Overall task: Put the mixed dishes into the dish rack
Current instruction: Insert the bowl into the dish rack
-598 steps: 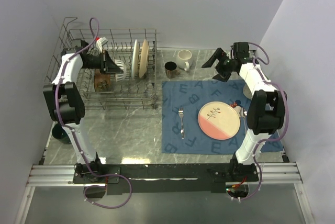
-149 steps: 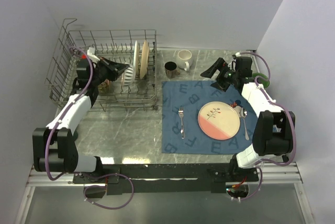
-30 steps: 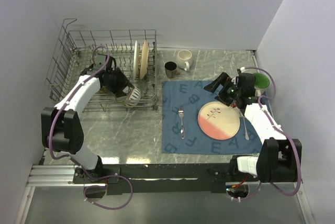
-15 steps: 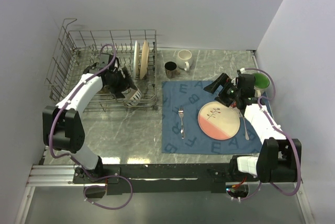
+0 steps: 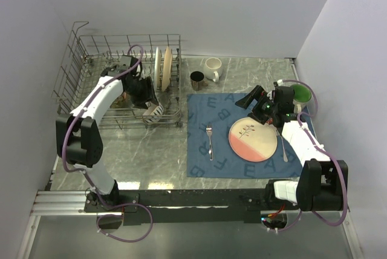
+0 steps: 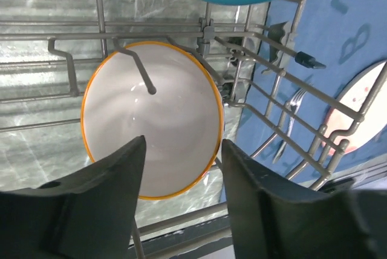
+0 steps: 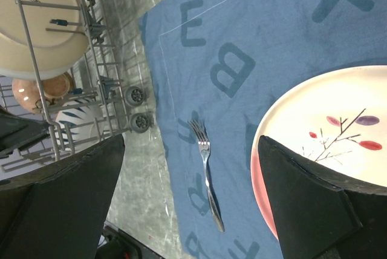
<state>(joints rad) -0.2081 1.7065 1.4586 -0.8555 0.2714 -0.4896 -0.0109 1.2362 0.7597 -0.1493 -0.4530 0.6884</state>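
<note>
Left gripper jaws apart, just off orange-rimmed bowl propped against a tine in dish rack near-right corner. Risk: a finger clips the rim on backing out and the bowl tips flat. Right gripper wide apart, empty, right of rack.

Left arm: white rounded shells, black joint housings.
Right arm: same white shells, black joints.
Cables: purple, looping along each arm.
Left end effector: matte black, two broad blunt fingers.
Right end effector: matte black, the same build.
Base rail: silver extrusion joined by a black plate, at the bench's near edge.
</note>
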